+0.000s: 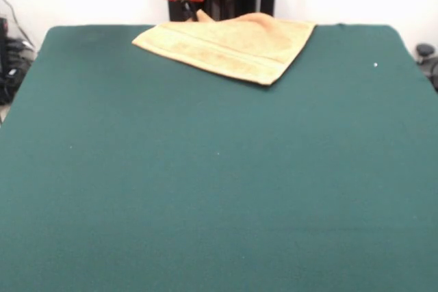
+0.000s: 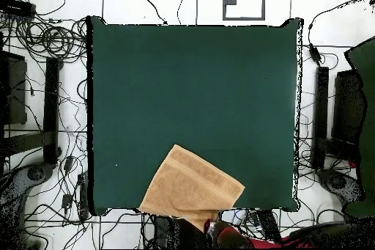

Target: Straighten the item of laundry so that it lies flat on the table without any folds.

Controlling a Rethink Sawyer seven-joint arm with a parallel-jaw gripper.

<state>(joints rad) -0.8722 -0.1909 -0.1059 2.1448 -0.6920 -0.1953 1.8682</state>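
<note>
I see the bench (image 1: 205, 189) as the biggest thing here, green and mostly bare, and I place everything else against it. The towel (image 1: 229, 46) sits at the bench edge nearest the robot base, turned at an angle, with 1 corner pointing toward the bench middle. From overhead, part of the towel runs past that edge, so it is not fully on the bench. It looks doubled, with a raised hump near the arm side.

My worry: any pull toward the base could drag more cloth over the edge, and its weight might slide the whole towel off. A lift from the hump could also carry both layers and leave the fold in.

The tool (image 1: 194, 14) is at the towel's far edge, just below the red collar. It is clenched, but I cannot tell whether it has cloth. The overhanging corner is hidden under the arm from overhead, and I see no tag.
</note>
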